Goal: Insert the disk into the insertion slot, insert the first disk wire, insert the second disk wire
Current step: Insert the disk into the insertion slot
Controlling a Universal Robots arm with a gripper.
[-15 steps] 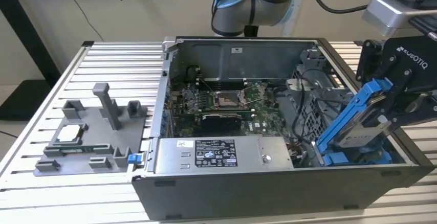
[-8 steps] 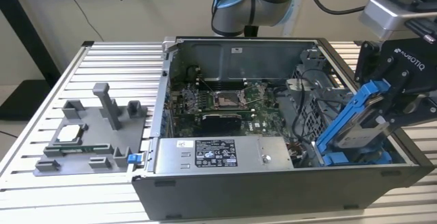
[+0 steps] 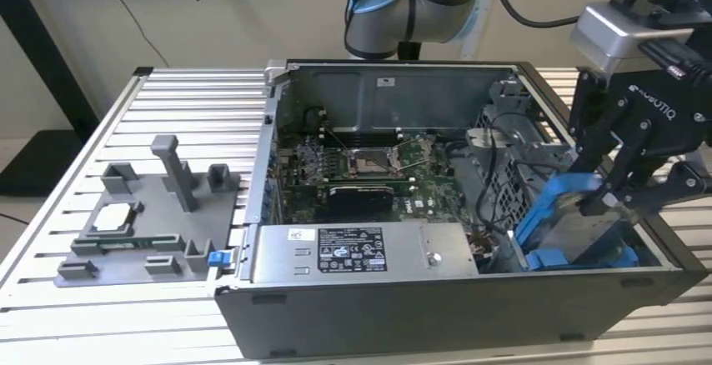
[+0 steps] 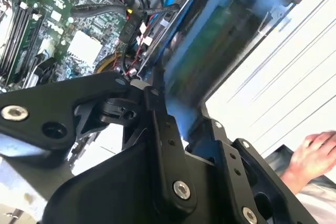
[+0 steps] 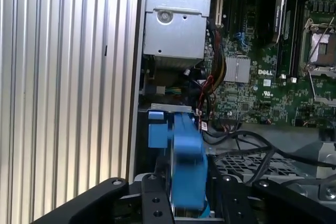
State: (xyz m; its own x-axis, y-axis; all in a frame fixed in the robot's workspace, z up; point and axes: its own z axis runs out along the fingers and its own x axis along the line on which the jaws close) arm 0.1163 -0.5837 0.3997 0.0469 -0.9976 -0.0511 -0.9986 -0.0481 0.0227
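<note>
- The hand (image 3: pixel 623 202) hangs over the corner of the open computer case (image 3: pixel 445 315) at the exterior view's right, its two black fingers (image 3: pixel 665 188) letting go of the disk (image 3: pixel 573 227).
- The disk is tilted, neither flat nor upright. Its upper end, in the blue frame, stands above the case rim, and its lower end reaches down inside the case.
- That lower end meets the blue fittings of the insertion slot (image 3: pixel 545 258); whether it is seated there cannot be told.
- In the first wrist view the blue frame of the disk (image 5: pixel 186 166) shows edge-on between the finger bases, just beside the case wall, with black cables (image 5: pixel 252 145) running close by.
- In the second wrist view the disk (image 4: pixel 210 51) is blurred and slants above the black fingers (image 4: pixel 163 129).
- A grey power box (image 3: pixel 356 252) lies beside the slot, and the green circuit board (image 3: pixel 356 165) lies beyond it.
- The case rests on a ribbed metal bench (image 3: pixel 167 90), where a grey parts holder (image 3: pixel 156 215) stands right beside the case.
- A person's fingers (image 4: pixel 315 150) show at the edge of the second wrist view.
</note>
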